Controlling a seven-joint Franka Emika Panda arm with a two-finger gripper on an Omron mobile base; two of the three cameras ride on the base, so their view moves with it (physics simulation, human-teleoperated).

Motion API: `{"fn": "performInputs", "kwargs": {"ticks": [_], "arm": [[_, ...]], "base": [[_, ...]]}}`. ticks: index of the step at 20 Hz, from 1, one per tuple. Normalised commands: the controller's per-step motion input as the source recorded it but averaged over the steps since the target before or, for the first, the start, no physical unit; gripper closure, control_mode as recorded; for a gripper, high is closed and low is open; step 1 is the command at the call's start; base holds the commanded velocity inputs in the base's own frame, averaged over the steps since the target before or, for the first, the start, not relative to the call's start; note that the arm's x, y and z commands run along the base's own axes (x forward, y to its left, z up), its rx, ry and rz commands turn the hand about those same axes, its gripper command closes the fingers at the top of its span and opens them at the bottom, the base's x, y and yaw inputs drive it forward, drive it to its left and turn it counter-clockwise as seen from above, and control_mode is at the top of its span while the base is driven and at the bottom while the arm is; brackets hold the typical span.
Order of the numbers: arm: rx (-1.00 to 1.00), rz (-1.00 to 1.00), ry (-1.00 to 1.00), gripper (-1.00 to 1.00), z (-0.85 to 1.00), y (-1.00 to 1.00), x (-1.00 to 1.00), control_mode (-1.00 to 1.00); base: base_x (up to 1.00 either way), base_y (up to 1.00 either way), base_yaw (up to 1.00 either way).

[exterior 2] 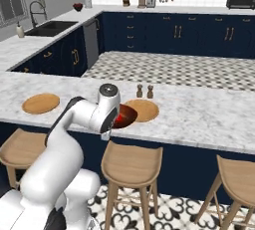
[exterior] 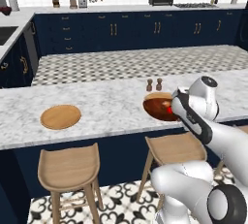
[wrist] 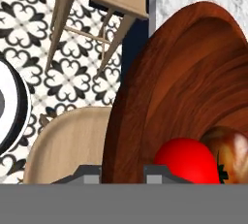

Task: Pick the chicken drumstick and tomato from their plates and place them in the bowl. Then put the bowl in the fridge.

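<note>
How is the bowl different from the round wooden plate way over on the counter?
The bowl is deep, glossy and dark reddish-brown; the plate is flat, dull and light brown. The bowl holds the tomato and is pinched at its rim by the gripper; the plate lies bare on the counter. Both are round.

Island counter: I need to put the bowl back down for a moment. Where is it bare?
Bare marble lies between the left plate and the bowl, and right of the second plate. Crowded spot: shakers behind that plate.
</note>
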Motion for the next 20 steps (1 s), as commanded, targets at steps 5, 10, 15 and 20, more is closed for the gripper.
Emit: {"fn": "performInputs", "kwargs": {"ticks": [5,10,15,20], "arm": [[0.00,0.00,0.00,1.00,0.00,0.00,0.00,1.00],[0.00,0.00,0.00,1.00,0.00,0.00,0.00,1.00],[0.00,0.00,0.00,1.00,0.00,0.00,0.00,1.00],[0.00,0.00,0.00,1.00,0.00,0.00,0.00,1.00]], "base": [[-0.96,0.00,0.00],[-0.38,0.00,-0.56],[0.00,0.07,-0.85],[0.00,0.10,-0.90]]}}
